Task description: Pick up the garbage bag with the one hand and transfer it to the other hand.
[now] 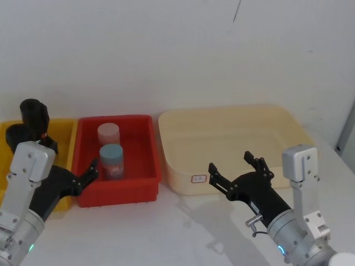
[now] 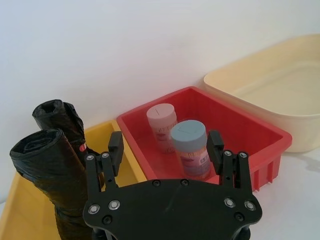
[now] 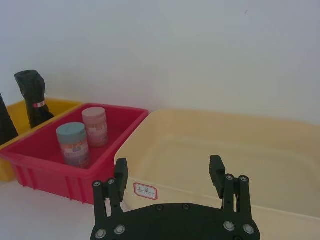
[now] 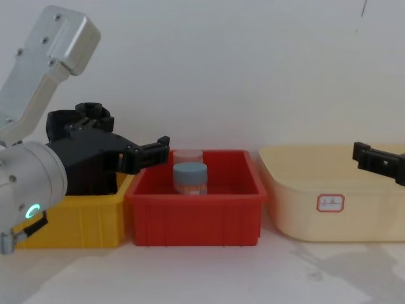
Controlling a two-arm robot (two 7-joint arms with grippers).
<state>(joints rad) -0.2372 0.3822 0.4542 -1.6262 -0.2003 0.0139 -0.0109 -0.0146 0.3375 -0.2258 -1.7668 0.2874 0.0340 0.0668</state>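
We see the garbage bag (image 2: 42, 165) standing in the yellow bin (image 2: 22, 210) at lower left. It is just beside the left gripper (image 2: 165, 145), outside its spread fingers. The right gripper (image 1: 232, 162) hovers at lower right, fingers apart.

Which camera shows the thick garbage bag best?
Left wrist view: the garbage bag stands close and large in the yellow bin. Head view shows just its top; right wrist, an edge sliver; chest, I cannot tell it apart.
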